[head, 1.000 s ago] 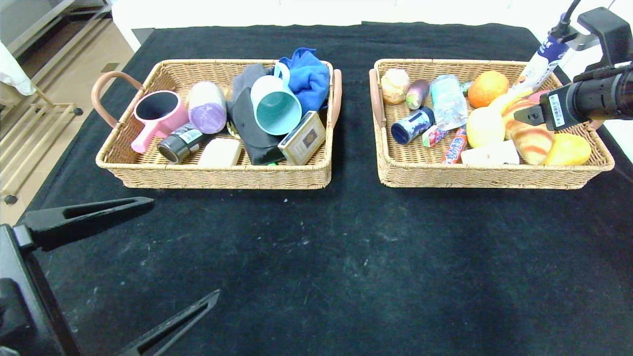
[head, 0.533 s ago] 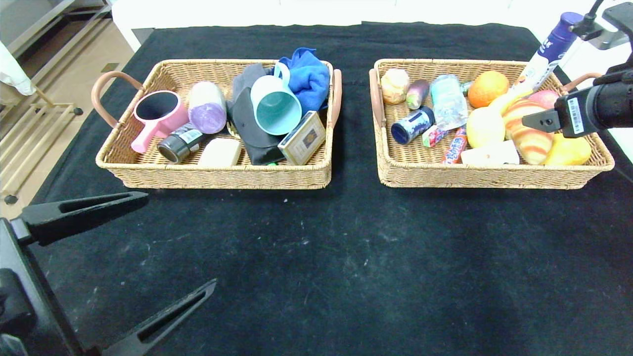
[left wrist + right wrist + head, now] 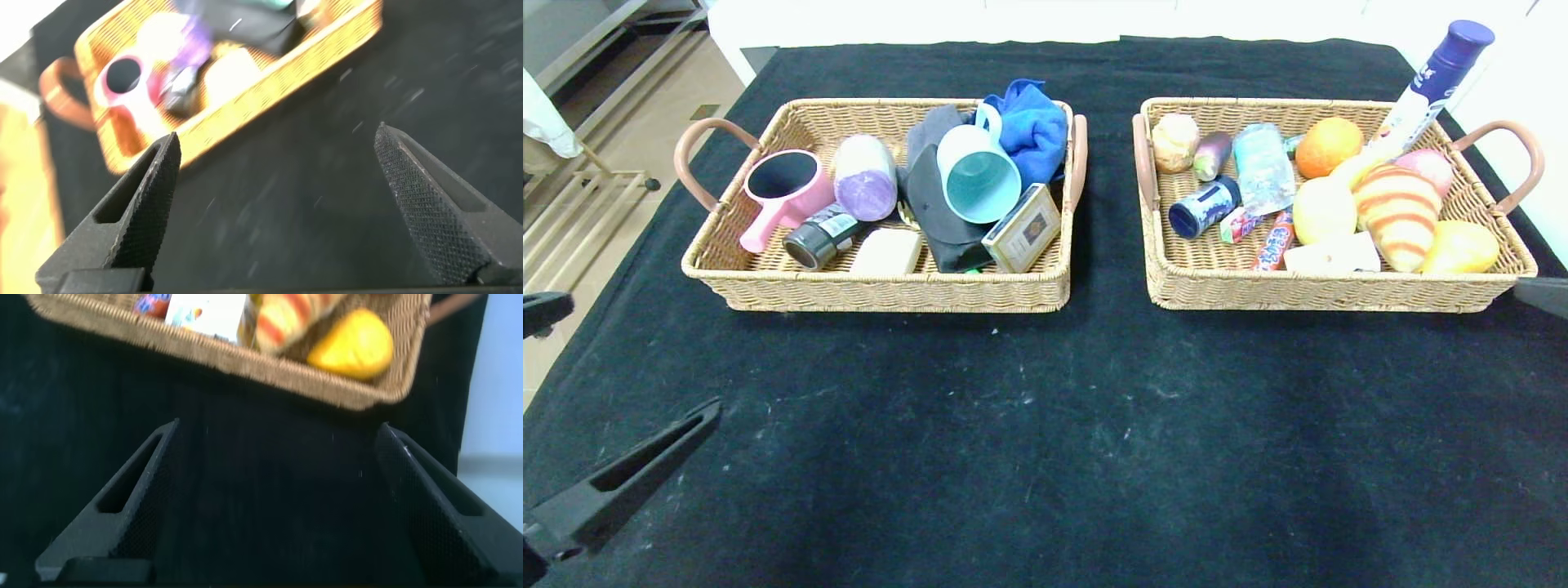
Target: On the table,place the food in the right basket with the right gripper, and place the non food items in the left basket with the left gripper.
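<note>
A golden striped croissant (image 3: 1400,213) lies beside a yellow lemon (image 3: 1460,247) in the tan wicker right basket (image 3: 1331,290); the matching left basket (image 3: 882,290) holds a pale blue mug (image 3: 977,173) and purple roll (image 3: 865,177). Both sit on the black-clothed table (image 3: 1045,425). The left gripper (image 3: 278,204) and right gripper (image 3: 278,498) hover wide open at the near corners.

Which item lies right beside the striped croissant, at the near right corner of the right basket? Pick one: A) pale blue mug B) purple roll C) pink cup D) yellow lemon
D: the yellow lemon lies against the croissant in the near right corner of the right basket; the right wrist view shows them there too.
</note>
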You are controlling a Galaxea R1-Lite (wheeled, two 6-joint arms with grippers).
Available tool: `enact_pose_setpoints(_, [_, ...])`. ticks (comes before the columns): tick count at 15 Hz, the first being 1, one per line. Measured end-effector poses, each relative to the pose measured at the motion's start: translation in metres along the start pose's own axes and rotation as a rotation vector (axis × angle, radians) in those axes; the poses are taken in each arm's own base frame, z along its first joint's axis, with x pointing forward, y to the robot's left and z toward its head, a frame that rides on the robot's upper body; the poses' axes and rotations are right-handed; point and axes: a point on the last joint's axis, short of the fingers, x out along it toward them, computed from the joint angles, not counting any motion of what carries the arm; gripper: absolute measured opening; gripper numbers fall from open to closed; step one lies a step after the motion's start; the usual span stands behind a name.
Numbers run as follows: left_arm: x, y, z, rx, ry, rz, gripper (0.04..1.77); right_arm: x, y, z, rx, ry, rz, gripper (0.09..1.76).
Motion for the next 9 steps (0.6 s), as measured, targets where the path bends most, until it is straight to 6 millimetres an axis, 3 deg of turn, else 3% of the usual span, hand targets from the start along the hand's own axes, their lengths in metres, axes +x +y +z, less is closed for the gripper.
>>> enact_pose_setpoints(4, [-0.055, 0.014, -0.002, -0.013, 0.125, 0.075, 1.72, -0.076, -0.005, -0.037, 0.019, 0.001, 0.023, 1.7])
enact_pose_setpoints(9, [-0.131, 0.013, 0.017, -0.033, 0.047, 0.133, 1.72, -0.163, -0.001, -0.088, 0.033, -0.067, 0.003, 1.7])
